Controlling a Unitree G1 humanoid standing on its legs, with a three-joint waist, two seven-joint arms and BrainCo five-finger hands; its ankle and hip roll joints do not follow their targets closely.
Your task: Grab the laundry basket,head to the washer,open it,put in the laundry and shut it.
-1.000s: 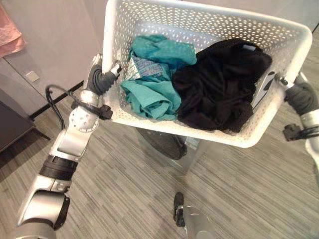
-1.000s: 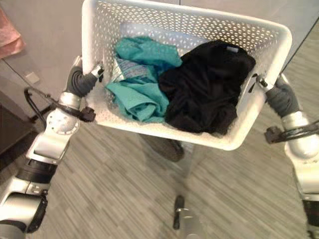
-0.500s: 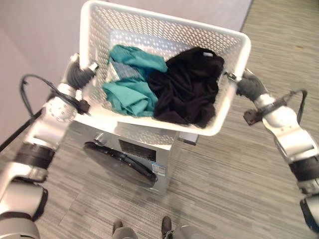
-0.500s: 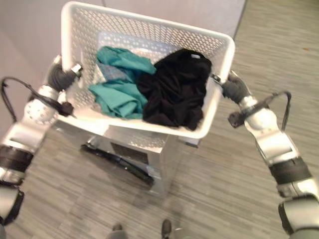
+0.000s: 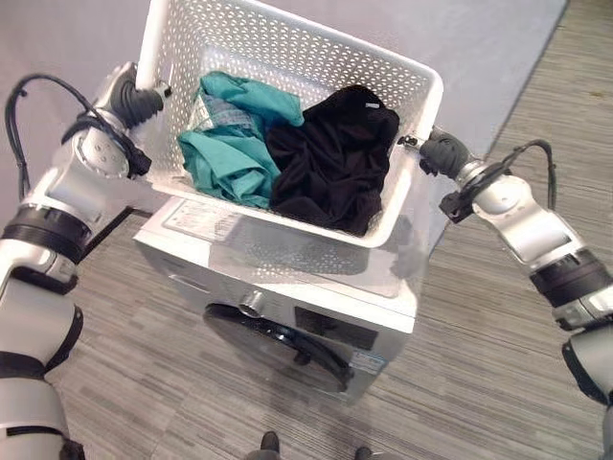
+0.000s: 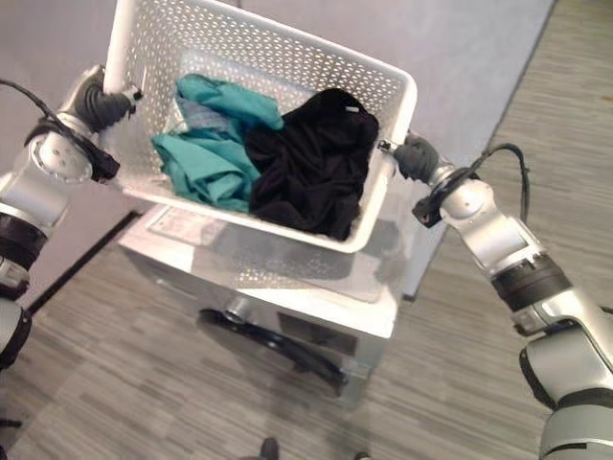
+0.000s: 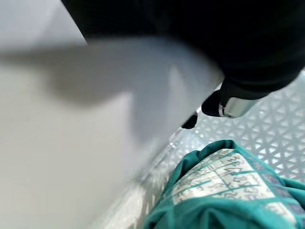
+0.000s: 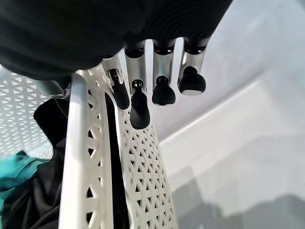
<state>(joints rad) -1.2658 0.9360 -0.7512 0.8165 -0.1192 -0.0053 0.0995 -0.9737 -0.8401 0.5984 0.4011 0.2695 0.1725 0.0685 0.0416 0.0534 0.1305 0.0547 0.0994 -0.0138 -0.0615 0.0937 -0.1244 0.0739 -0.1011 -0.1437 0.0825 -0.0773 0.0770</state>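
A white perforated laundry basket (image 5: 287,53) hangs in the air just above the silver washer (image 5: 383,292). Inside it lie teal clothes (image 5: 225,144) on the left and a black garment (image 5: 330,158) on the right. My left hand (image 5: 129,96) is shut on the basket's left rim, with a dark fingertip (image 7: 228,102) over the edge near the teal cloth (image 7: 224,191). My right hand (image 5: 436,153) is shut on the right handle, its fingers (image 8: 164,90) curled round the rim by the basket wall (image 8: 90,157). The washer's dark round door (image 5: 278,347) faces me, below a knob (image 5: 251,305).
A plain grey wall (image 5: 479,38) stands right behind the washer. Striped grey floor (image 5: 498,364) spreads to the right and in front. A dark skirting strip (image 5: 101,235) runs along the wall at the left.
The whole picture has shifted, so the camera moved. The washer's top and front now show fully under the basket. Both hands keep their hold on the basket.
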